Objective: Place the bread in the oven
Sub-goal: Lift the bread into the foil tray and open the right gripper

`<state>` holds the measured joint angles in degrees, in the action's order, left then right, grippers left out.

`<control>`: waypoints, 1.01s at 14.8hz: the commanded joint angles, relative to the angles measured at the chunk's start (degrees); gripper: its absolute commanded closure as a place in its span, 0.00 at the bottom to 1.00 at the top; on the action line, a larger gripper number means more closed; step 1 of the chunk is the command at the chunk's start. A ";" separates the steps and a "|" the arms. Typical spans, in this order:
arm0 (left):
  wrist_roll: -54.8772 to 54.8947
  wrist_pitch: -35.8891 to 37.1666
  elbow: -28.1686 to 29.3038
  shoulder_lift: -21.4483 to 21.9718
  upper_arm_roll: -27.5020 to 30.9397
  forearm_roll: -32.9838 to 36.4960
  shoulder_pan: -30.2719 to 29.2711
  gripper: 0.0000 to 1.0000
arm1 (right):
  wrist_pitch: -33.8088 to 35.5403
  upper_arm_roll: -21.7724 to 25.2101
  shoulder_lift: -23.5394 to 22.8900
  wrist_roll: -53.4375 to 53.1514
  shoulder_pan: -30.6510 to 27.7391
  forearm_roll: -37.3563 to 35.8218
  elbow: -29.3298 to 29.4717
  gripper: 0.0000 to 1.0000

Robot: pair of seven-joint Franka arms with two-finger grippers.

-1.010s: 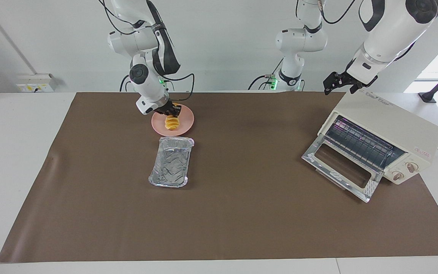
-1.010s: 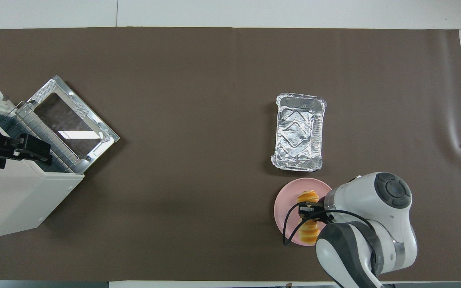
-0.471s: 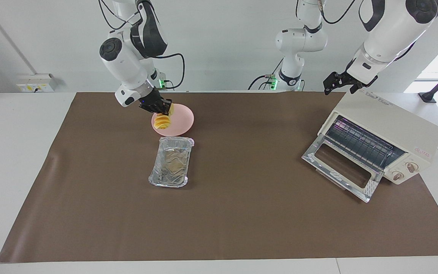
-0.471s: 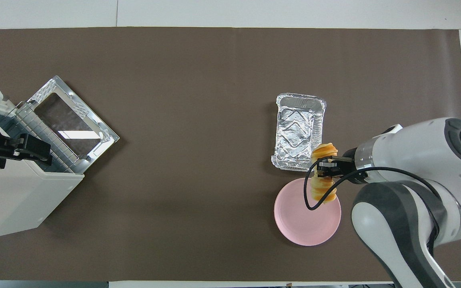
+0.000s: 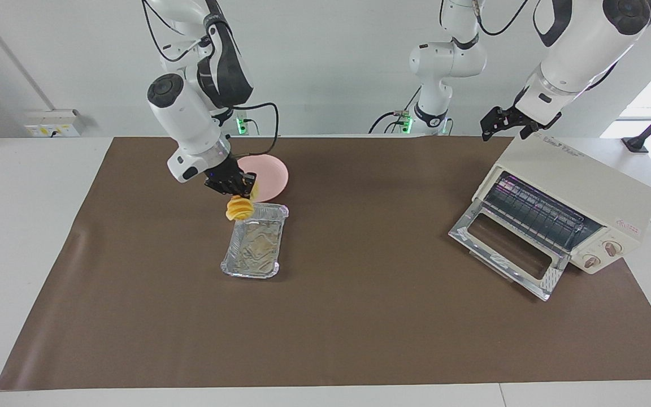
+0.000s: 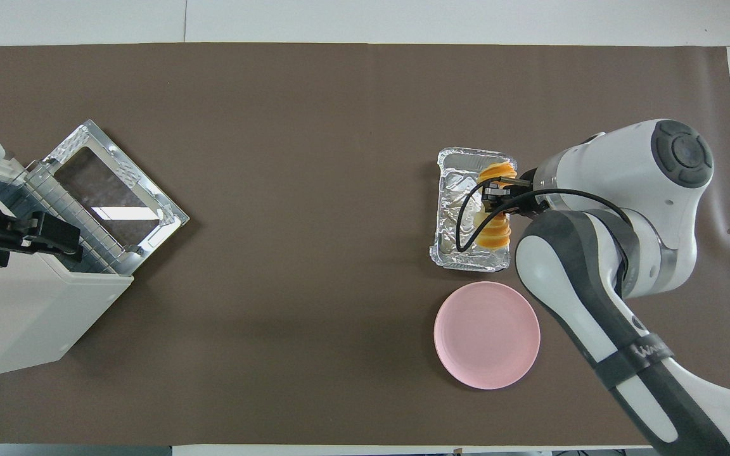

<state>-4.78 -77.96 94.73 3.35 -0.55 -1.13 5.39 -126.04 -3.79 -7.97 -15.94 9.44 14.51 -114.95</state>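
The bread (image 5: 239, 209), a ridged yellow-orange loaf, hangs in the air, and my right gripper (image 5: 244, 194) is shut on its middle. Seen from above, the bread (image 6: 495, 235) and the right gripper (image 6: 495, 195) are over the foil tray's side toward the right arm's end. The cream-white oven (image 5: 580, 176) stands at the left arm's end of the table with its glass door dropped open and the wire rack showing. My left gripper (image 5: 505, 121) waits open above the oven's (image 6: 19, 316) front edge by the open door, holding nothing.
A crinkled silver foil tray (image 5: 254, 249) lies on the brown mat, and the bare pink plate (image 5: 272, 172) sits just nearer the robots. In the overhead view the tray (image 6: 460, 209) and plate (image 6: 486, 335) lie close together. The oven's open door (image 6: 115, 190) juts onto the mat.
My right gripper closed on the bread, lifted it off the pink plate and carried it away from the robots to over the foil tray. The left arm has not moved.
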 commanded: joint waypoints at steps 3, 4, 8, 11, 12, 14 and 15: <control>0.30 -0.96 1.07 1.22 -0.33 0.96 -0.56 0.00 | -1.40 -0.52 -6.88 1.17 0.67 -0.45 1.31 1.00; 0.30 -0.96 1.07 1.22 -0.33 0.96 -0.56 0.00 | -1.40 -0.43 -7.58 1.26 1.19 -0.36 1.22 1.00; 0.30 -0.96 1.07 1.22 -0.33 0.96 -0.56 0.00 | -3.68 -0.52 -9.17 1.52 1.28 -0.10 0.44 1.00; 0.30 -0.96 1.07 1.22 -0.33 0.96 -0.56 0.00 | -3.08 -0.43 -9.17 1.70 1.20 -0.27 0.69 0.00; 0.30 -0.96 1.07 1.22 -0.33 0.96 -0.56 0.00 | -1.68 -0.43 -9.00 2.74 1.19 -0.45 1.39 0.00; 0.30 -0.96 1.07 1.22 -0.33 0.96 -0.56 0.00 | 4.54 -0.25 -8.73 4.07 0.50 -0.62 5.77 0.00; 0.30 -0.96 1.07 1.22 -0.33 0.96 -0.56 0.00 | 8.06 -0.08 -8.64 4.16 0.23 -0.71 8.14 0.00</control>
<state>-4.78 -77.96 94.73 3.35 -0.55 -1.13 5.39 -124.47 -3.88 -16.98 -13.42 10.85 14.43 -111.75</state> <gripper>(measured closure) 0.000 0.295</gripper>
